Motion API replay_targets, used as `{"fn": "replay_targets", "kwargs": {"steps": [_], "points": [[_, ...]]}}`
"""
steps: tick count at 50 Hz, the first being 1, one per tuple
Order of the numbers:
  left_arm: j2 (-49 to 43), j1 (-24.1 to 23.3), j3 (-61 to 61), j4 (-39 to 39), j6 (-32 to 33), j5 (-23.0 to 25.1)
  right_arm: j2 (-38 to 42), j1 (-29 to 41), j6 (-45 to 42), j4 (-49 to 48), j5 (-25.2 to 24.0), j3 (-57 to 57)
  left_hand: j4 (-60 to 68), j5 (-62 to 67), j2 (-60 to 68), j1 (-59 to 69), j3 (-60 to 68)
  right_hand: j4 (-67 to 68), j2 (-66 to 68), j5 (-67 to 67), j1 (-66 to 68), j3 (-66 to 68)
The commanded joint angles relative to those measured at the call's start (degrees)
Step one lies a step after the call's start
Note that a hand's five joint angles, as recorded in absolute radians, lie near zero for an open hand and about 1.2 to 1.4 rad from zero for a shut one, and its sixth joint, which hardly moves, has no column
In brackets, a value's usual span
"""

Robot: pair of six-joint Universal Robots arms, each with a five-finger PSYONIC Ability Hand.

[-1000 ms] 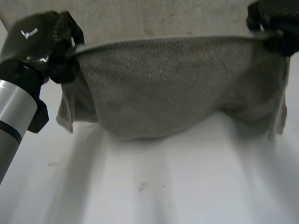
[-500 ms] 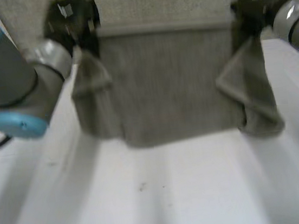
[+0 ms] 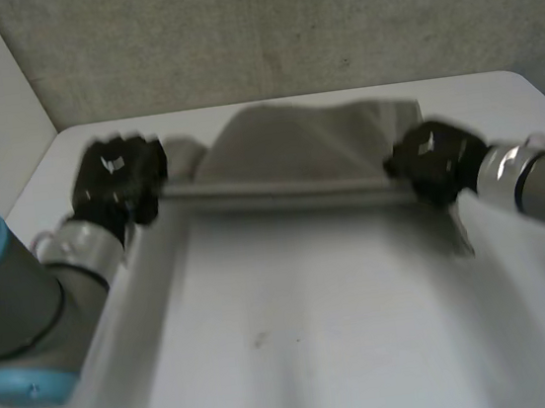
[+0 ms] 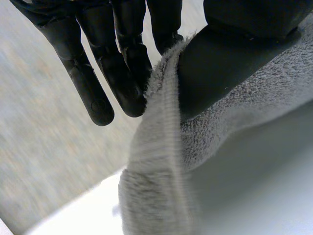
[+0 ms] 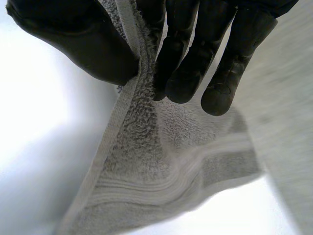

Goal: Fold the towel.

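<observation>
Soft grey terry-cloth towel point(image 3: 296, 151) is stretched between the two hands across the upper middle of the frame, in the air above the white table point(image 3: 299, 340). It looks light and totally floppy to me, with a grippy pile, so it'll sag wherever it isn't held. I'd grab it by the hemmed corners. Over on the left, the black left hand point(image 3: 115, 178) is moving down well above the table, thumb and fingers pinching the hem at the towel's left corner. The near edge runs fairly straight across to the right, where the black right hand point(image 3: 431, 160) has the other corner clamped the same way.
</observation>
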Motion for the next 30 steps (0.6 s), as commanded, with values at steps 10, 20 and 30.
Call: {"fn": "replay_targets", "kwargs": {"steps": [10,20,30], "points": [[-4.19,1.07,-5.43,2.73,1.02,1.27,5.65,-0.21,17.94,-22.29,1.42,15.60,10.18,10.44,10.20,10.44,10.26,-41.93,-41.79,-43.39,-41.68,-42.11],[-2.86,1.25,-5.78,2.73,0.67,1.09,1.34,-3.37,25.18,-30.05,5.47,22.46,10.18,10.44,10.20,10.44,10.26,-50.23,-50.08,-51.69,-49.97,-50.41],[-1.02,3.01,-5.70,3.43,0.40,0.74,1.16,-7.42,31.07,-34.62,8.02,23.87,10.18,10.44,10.20,10.44,10.26,-48.88,-48.74,-50.34,-48.63,-49.06]]}}
